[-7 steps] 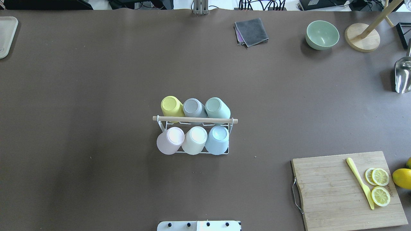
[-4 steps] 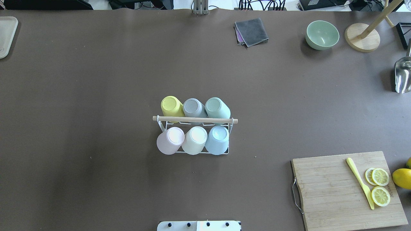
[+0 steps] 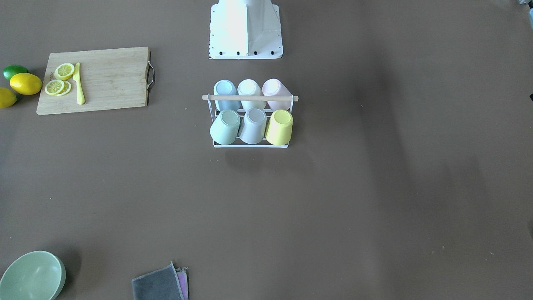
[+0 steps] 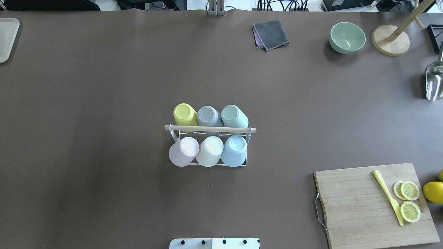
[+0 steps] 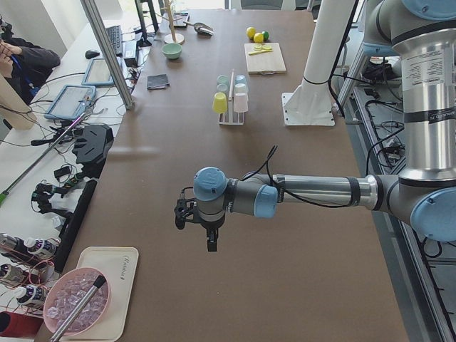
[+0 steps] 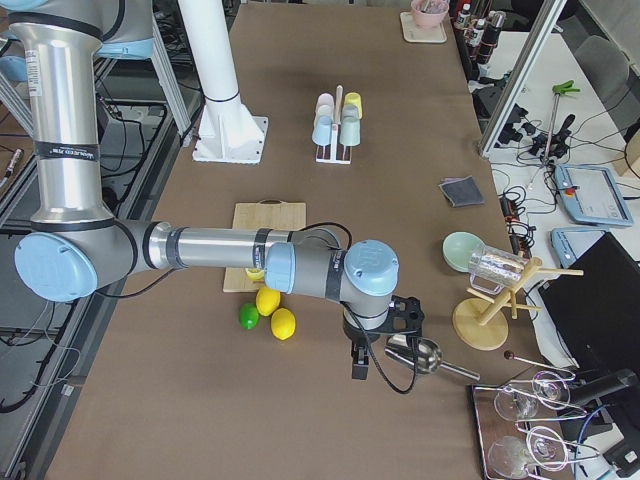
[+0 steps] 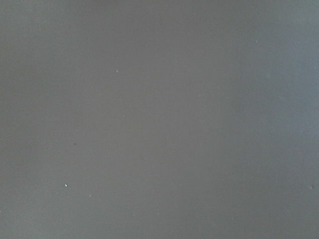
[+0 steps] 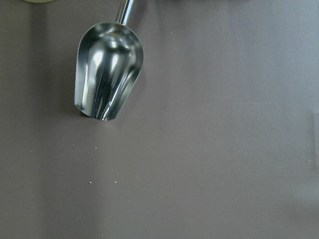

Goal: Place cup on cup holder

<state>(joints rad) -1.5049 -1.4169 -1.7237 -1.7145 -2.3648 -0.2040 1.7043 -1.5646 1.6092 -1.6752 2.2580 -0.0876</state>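
The cup holder (image 4: 210,129), a white wire rack with a light wooden rod on top, stands mid-table; it also shows in the front-facing view (image 3: 250,98). Several upside-down cups sit on its prongs: yellow (image 4: 185,114), grey (image 4: 208,116) and green (image 4: 234,116) in the far row, pink (image 4: 183,151), cream (image 4: 210,150) and blue (image 4: 234,151) in the near row. My left gripper (image 5: 211,242) hovers over bare table far from the rack. My right gripper (image 6: 358,365) hovers near a metal scoop. I cannot tell whether either is open or shut.
A cutting board (image 4: 373,204) with lemon slices and a yellow knife lies at the near right. A green bowl (image 4: 347,37), a grey cloth (image 4: 271,34), a wooden stand (image 4: 390,39) and the metal scoop (image 8: 107,74) are at the far right. A tray (image 4: 6,38) is far left.
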